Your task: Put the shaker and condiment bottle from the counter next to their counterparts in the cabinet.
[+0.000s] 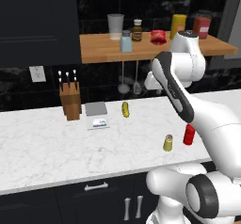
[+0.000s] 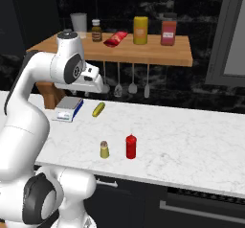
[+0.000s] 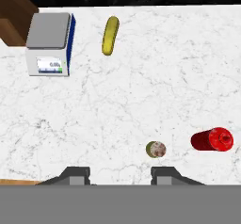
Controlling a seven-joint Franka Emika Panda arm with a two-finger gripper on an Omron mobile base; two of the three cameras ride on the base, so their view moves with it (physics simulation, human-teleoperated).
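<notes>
The olive-yellow shaker (image 1: 168, 143) (image 2: 104, 149) (image 3: 156, 149) stands on the white marble counter (image 1: 47, 143) near its front edge. The slim red condiment bottle (image 1: 189, 134) (image 2: 130, 146) (image 3: 212, 140) stands upright just right of it. My gripper (image 3: 122, 176) hangs high above the counter, looking straight down. It is open and holds nothing, and the shaker lies just beyond its right fingertip in the hand view. On the wooden cabinet shelf (image 1: 103, 51) (image 2: 143, 53) stand the pale blue shaker (image 1: 125, 42) and the wide yellow bottle (image 1: 178, 25) (image 2: 140, 29).
A kitchen scale (image 1: 96, 115) (image 3: 49, 44), a yellow banana (image 1: 125, 108) (image 3: 110, 35) and a knife block (image 1: 70, 100) sit at the counter's back. The shelf also carries a glass (image 1: 116, 26), a brown jar (image 1: 137, 30), a red bag (image 1: 158, 37) and a red jar (image 1: 202, 27). Utensils (image 2: 132, 85) hang beneath it.
</notes>
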